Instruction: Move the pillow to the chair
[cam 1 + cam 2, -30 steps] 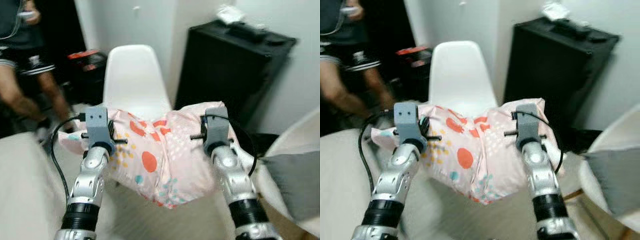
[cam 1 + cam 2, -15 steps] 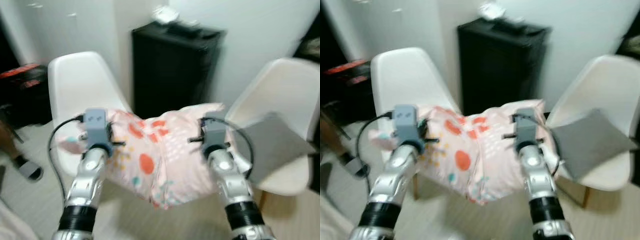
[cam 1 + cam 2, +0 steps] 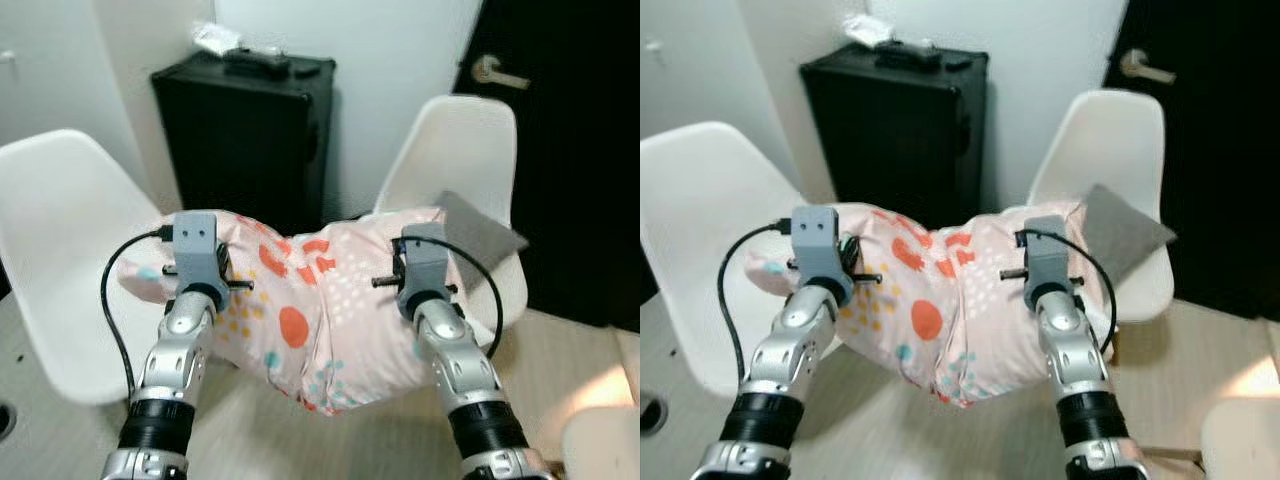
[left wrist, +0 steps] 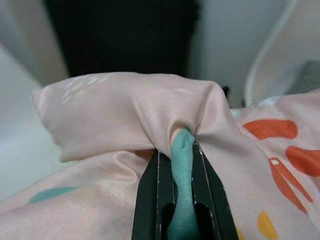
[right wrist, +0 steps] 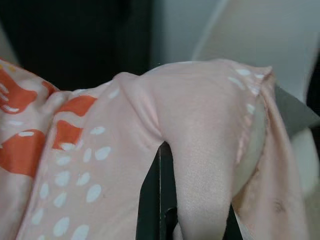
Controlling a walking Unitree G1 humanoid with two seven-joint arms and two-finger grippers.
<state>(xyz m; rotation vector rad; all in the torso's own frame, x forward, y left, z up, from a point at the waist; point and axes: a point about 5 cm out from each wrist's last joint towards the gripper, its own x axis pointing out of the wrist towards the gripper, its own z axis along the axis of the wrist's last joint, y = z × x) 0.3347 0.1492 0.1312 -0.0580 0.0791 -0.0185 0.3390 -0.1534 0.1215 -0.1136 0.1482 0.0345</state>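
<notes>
Pink patterned pillow (image 3: pixel 305 310) hangs in mid-frame between both arms, long axis running left to right, sagging at its centre. Left gripper (image 4: pixel 182 150) is clenched on a bunched fold at the pillow's left end; right gripper (image 5: pixel 167 165) pinches the right end, fabric draped over its fingers. Two candidates: white chair (image 3: pixel 60 260) at left edge, seat bare, nearer the left arm; white chair with grey cushion (image 3: pixel 465 150) upper right, behind the right arm. Black case (image 3: pixel 245 140) stands between them.
</notes>
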